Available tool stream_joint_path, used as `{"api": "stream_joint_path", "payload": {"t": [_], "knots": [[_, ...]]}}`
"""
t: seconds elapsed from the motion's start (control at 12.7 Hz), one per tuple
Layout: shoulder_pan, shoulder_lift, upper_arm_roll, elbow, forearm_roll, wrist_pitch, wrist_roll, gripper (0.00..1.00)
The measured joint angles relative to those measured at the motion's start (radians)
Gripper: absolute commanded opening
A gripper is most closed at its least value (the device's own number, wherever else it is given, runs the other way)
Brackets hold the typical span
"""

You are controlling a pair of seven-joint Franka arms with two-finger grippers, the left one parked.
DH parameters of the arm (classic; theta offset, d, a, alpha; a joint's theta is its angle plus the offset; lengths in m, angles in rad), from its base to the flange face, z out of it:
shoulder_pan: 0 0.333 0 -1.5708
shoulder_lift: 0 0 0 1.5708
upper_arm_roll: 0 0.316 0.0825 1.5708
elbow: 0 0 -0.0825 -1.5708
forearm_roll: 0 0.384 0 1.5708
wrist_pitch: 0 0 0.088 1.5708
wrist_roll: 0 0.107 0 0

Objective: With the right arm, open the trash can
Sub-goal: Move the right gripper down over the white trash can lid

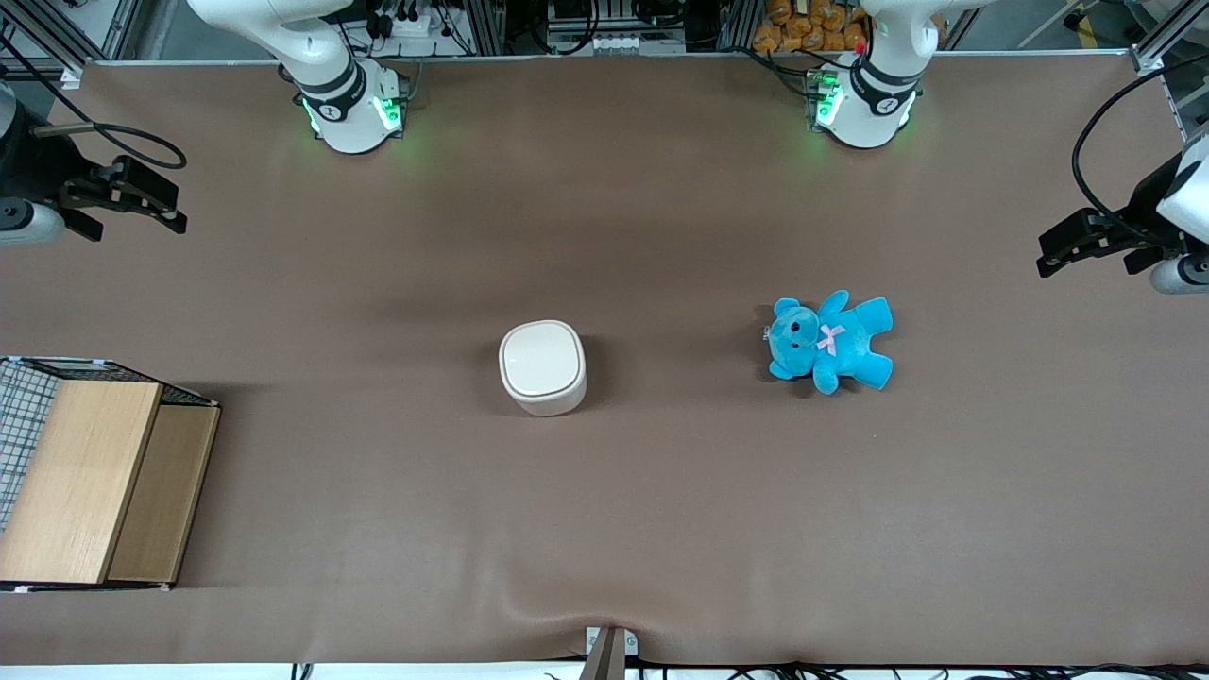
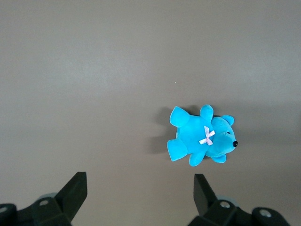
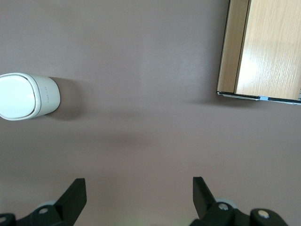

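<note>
The trash can [image 1: 542,366] is a small cream-white bin standing upright near the middle of the brown table, its flat lid shut. It also shows in the right wrist view [image 3: 26,96], lid shut. My right gripper [image 1: 170,210] hangs high above the working arm's end of the table, far from the can and farther from the front camera than it. In the right wrist view the gripper [image 3: 139,188] is open and empty, with bare table under its two black fingers [image 3: 75,195].
A wooden box [image 1: 94,482] with a wire-mesh side stands at the working arm's end, nearer the front camera; it shows in the right wrist view [image 3: 265,47]. A blue teddy bear [image 1: 829,341] lies beside the can toward the parked arm's end.
</note>
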Motion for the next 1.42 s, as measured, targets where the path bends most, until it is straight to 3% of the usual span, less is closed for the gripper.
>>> {"api": "stream_joint_path", "payload": {"t": [0.55,0.79,1.11,1.18,1.42], "knots": [[0.002,0.002,0.000,-0.002,0.004,0.016,0.000,1.00],[0.043,0.016,0.017,-0.006,0.008,0.041,0.007,1.00],[0.116,0.088,0.097,-0.009,0.006,0.125,0.167,1.00],[0.137,0.113,0.113,-0.010,0.005,0.152,0.216,0.97],[0.199,0.204,0.134,-0.011,0.005,0.254,0.281,0.60]]}}
